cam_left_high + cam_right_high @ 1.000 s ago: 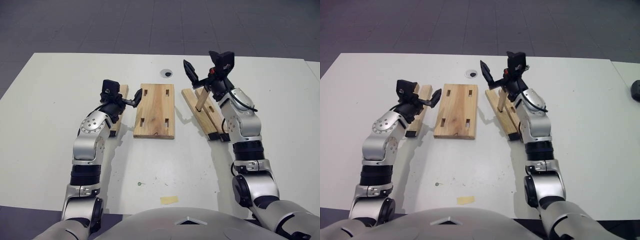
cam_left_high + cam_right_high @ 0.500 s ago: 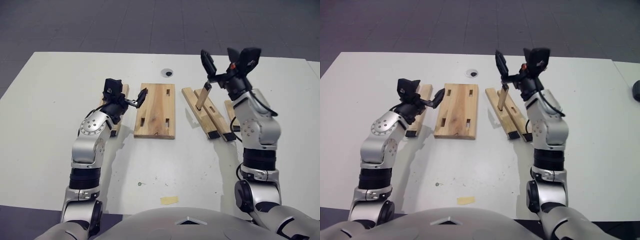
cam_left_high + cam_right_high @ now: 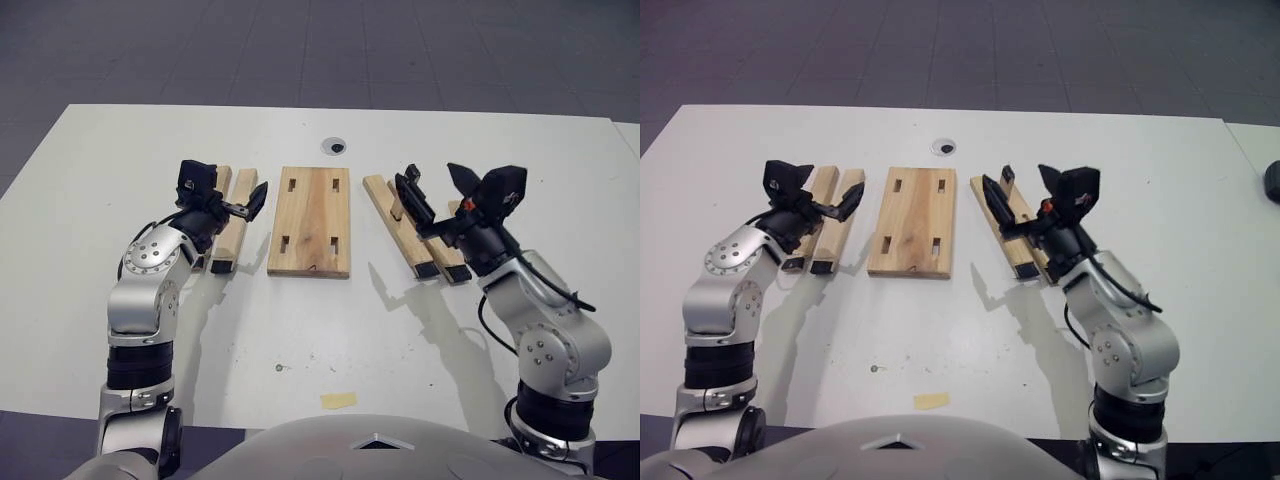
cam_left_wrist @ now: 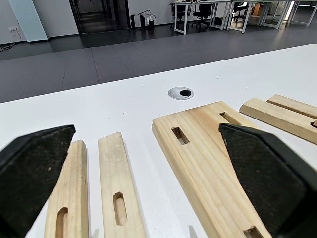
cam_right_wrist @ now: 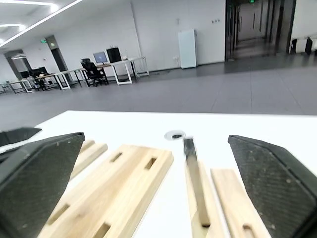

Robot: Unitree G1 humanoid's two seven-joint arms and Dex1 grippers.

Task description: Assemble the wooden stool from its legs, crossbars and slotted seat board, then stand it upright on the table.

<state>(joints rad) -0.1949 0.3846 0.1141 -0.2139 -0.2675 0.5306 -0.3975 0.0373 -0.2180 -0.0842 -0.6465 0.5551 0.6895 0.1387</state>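
The slotted seat board [image 3: 310,221] lies flat mid-table. Two slotted wooden legs [image 3: 229,227] lie side by side to its left, and my left gripper [image 3: 228,196] hovers open just above their far half, holding nothing. To the board's right lie two more legs [image 3: 396,218]. A thin crossbar [image 5: 194,181] with a dark end stands upright in a slot in one of them. My right gripper [image 3: 437,188] is open over these right legs, fingers wide apart and not touching the crossbar.
A round cable hole [image 3: 335,147] sits in the white table [image 3: 120,150] behind the board. A scrap of tape [image 3: 338,400] lies near the front edge. A dark object [image 3: 1270,180] sits on the neighbouring table at far right.
My right gripper has drawn back toward me; the crossbar still sticks up. My left gripper has shifted left from the board's edge to over the left legs.
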